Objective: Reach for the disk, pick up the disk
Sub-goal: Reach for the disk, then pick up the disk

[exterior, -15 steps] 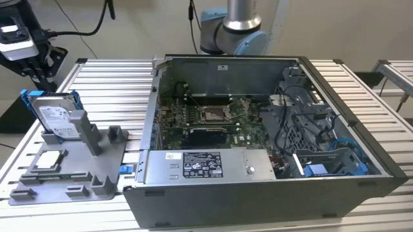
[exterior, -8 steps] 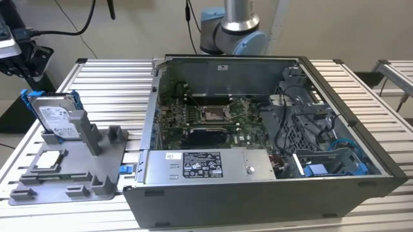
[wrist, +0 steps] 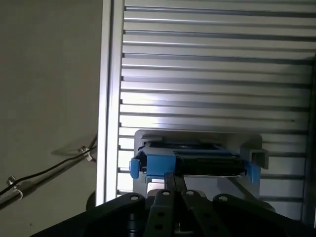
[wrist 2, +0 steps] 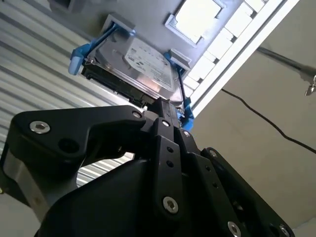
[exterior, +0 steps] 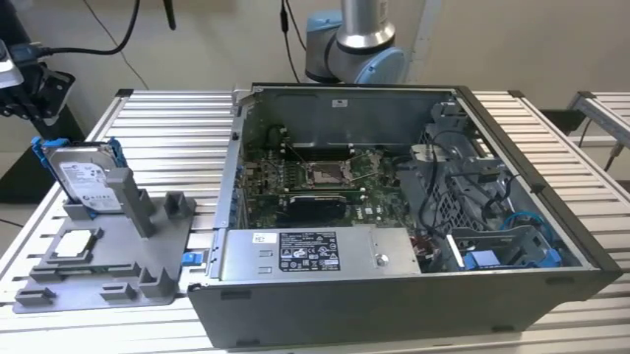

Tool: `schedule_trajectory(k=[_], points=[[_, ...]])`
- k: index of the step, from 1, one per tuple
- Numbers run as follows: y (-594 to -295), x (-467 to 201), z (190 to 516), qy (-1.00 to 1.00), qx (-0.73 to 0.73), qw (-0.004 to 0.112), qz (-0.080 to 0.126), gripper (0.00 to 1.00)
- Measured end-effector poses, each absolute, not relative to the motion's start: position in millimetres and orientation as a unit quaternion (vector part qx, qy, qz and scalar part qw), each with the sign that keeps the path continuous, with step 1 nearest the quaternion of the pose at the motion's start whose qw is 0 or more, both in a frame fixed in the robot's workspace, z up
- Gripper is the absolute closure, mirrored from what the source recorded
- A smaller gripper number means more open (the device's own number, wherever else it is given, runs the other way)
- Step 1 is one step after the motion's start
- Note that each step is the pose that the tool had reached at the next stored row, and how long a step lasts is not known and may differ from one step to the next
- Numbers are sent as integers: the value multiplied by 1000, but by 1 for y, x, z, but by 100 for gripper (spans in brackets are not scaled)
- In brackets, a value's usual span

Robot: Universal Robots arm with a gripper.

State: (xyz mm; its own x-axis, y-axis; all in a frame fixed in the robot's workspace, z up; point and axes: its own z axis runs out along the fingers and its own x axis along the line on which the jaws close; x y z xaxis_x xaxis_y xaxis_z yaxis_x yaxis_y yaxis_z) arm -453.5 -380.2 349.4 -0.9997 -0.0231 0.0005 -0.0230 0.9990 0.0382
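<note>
Claw: one, black, its tips (wrist: 176, 177) drawn narrow and close together with nothing held between them; it sits just short of the disk's edge in both wrist views.
Disk: one (exterior: 87, 177), silver with a white label, standing upright on its edge in the grey holder, at the exterior view's left.
Bracket: one, bright blue (wrist: 158, 165), wrapped around the disk's sides.
Holder: one grey plastic tray (exterior: 128, 251) with several upright posts; one post (exterior: 123, 190) stands clear of the disk's face.
Chip: one small square silver piece (exterior: 69, 247), lying flat in a pocket of the holder, near the disk's foot.
Computer case: one (exterior: 394, 310), lid off, lying on the slatted metal table (exterior: 167, 122) just beside the holder.
Grey box: one, with a label (exterior: 315, 253), inside the case.
Arm base: (exterior: 355, 44) behind the case.
Exterior view: shows the case's circuit board (exterior: 315, 177) and wiring.
Second wrist view: shows the disk's label face (wrist 2: 143, 64).
First wrist view: shows the disk edge-on.
</note>
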Motion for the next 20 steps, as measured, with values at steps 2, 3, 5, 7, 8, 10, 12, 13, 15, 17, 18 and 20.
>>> schedule_trajectory(k=[2,3,5,7,8,10,12,13,15,17,18,20], points=[[-381,-456,349,-1000,12,0,-19,100],[-381,-456,349,-1000,12,0,-19,100],[-381,-456,349,-1000,12,0,-19,100],[-381,-456,349,-1000,12,0,-19,100],[-381,-456,349,-1000,12,0,-19,100],[-381,-456,349,-1000,12,0,-19,100],[-381,-456,349,-1000,12,0,-18,100],[-381,-456,349,-1000,12,0,-18,100],[-381,-456,349,-1000,12,0,-17,100],[-381,-456,349,-1000,12,0,-17,100],[-381,-456,349,-1000,12,0,-17,100],[-381,-456,349,-1000,12,0,-17,100]])
